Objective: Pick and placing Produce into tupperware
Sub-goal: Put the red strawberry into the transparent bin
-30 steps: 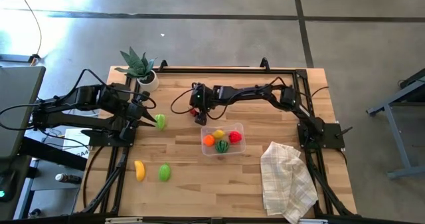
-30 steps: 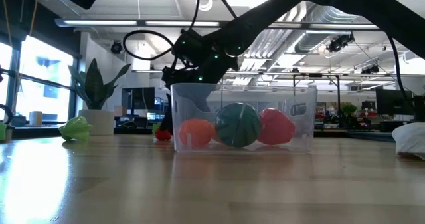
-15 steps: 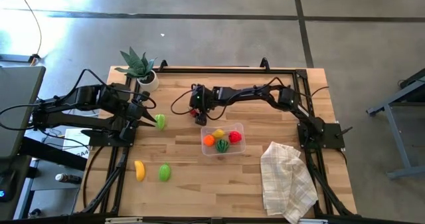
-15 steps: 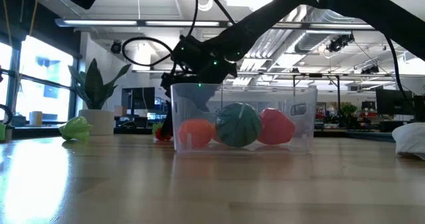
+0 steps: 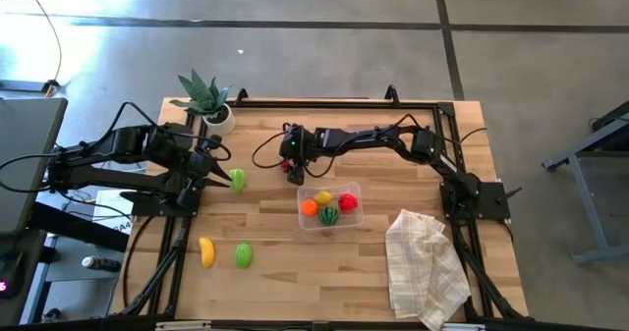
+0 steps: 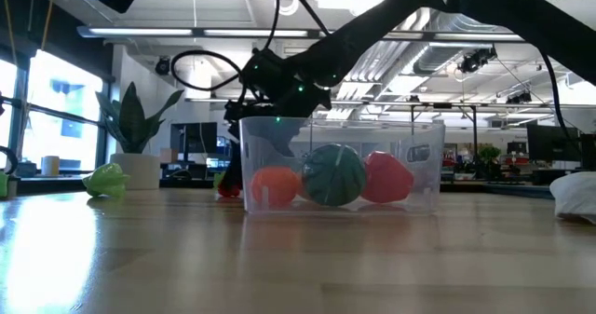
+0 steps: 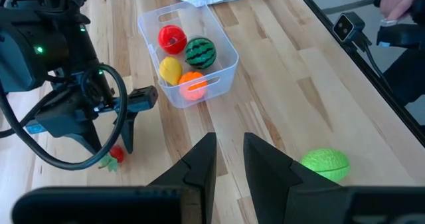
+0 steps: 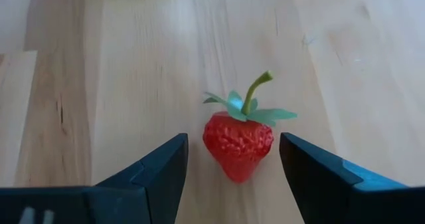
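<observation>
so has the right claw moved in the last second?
Barely. In the high view the right claw sits at the same spot beside the tupperware's far-left corner, open around the strawberry.

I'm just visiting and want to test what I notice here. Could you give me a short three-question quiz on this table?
1. True or false: the small red strawberry lies inside the clear plastic rectangular container.
2. How many toy fruits are in that container?
3. Which gripper has its fingers spread either side of the strawberry? A) left gripper B) right gripper

Key:
1. False; it lies on the wooden table, outside.
2. Four: yellow lemon, orange, striped green watermelon, red pepper.
3. B
</observation>
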Motion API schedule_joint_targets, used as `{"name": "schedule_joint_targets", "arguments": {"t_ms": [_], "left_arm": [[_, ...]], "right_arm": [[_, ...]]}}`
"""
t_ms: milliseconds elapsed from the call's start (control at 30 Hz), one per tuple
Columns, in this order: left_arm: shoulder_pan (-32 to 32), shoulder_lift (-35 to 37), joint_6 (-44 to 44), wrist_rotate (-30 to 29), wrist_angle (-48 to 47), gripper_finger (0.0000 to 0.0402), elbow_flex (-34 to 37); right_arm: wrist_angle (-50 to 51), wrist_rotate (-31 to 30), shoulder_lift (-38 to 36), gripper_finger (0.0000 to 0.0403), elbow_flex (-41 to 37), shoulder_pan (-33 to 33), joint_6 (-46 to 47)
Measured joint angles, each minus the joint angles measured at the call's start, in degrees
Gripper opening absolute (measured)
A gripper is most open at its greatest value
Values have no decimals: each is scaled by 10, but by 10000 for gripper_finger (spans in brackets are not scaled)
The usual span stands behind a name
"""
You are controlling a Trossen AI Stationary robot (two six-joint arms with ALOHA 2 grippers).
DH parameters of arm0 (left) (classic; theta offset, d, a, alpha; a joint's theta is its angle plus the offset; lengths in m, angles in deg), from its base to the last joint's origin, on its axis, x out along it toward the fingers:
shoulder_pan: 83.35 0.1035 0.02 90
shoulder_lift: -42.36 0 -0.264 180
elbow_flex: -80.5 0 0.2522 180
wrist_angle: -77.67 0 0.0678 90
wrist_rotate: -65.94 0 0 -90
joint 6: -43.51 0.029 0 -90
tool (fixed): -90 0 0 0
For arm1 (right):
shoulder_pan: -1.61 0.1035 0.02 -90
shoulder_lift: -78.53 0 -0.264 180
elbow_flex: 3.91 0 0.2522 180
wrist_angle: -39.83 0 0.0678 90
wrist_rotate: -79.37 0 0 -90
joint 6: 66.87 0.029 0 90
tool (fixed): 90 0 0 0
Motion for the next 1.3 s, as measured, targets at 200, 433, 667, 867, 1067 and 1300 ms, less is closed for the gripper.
{"name": "schedule_joint_targets", "arguments": {"t_ms": [200, 433, 667, 867, 1067, 1300], "left_arm": [[0, 0, 0, 0, 0, 67, 0], [0, 0, 0, 0, 0, 67, 0], [0, 0, 0, 0, 0, 67, 0], [0, 0, 0, 0, 0, 67, 0], [0, 0, 0, 0, 0, 67, 0], [0, 0, 0, 0, 0, 67, 0]], "right_arm": [[-1, -13, 6, 215, 0, 0, 0], [-1, -13, 6, 187, 0, 0, 0], [-19, -13, 6, 167, 0, 0, 8], [-33, -13, 6, 151, 0, 0, 20], [-24, -13, 6, 145, 0, 0, 22], [-23, -14, 6, 145, 0, 0, 35]]}}
